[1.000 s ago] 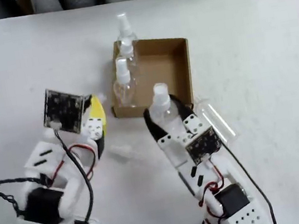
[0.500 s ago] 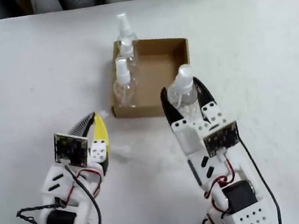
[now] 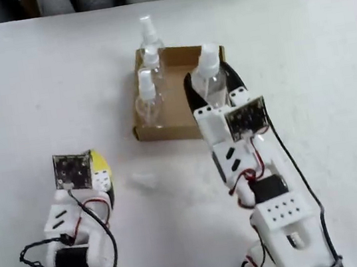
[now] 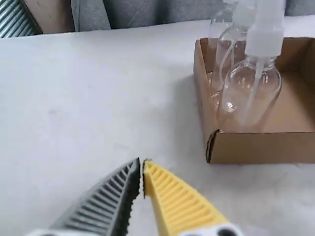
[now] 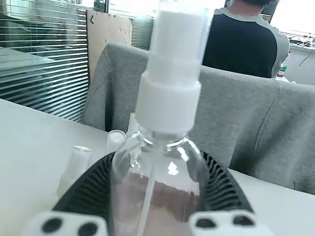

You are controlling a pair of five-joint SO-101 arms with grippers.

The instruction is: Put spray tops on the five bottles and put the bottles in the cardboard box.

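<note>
My right gripper (image 3: 211,83) is shut on a clear bottle (image 3: 210,80) with a white spray top (image 5: 172,73), upright over the right half of the cardboard box (image 3: 217,57). In the right wrist view its black fingers (image 5: 96,184) clasp the bottle body (image 5: 157,191). Two capped bottles (image 3: 149,101) stand along the box's left wall (image 4: 248,83). A third capped bottle (image 3: 148,32) stands at the box's far left corner; I cannot tell whether it is inside. My left gripper (image 3: 97,162) sits near the front left, shut on nothing (image 4: 141,169).
A small clear piece (image 3: 144,181) lies on the white table between the two arms, in front of the box. Grey chair backs (image 5: 275,128) line the table's far edge. Open tabletop (image 3: 301,55) spreads to the right and left of the box.
The right gripper carried the capped bottle from in front of the box to over its right half. The left arm drew back toward the near edge and its fingers stayed together.
</note>
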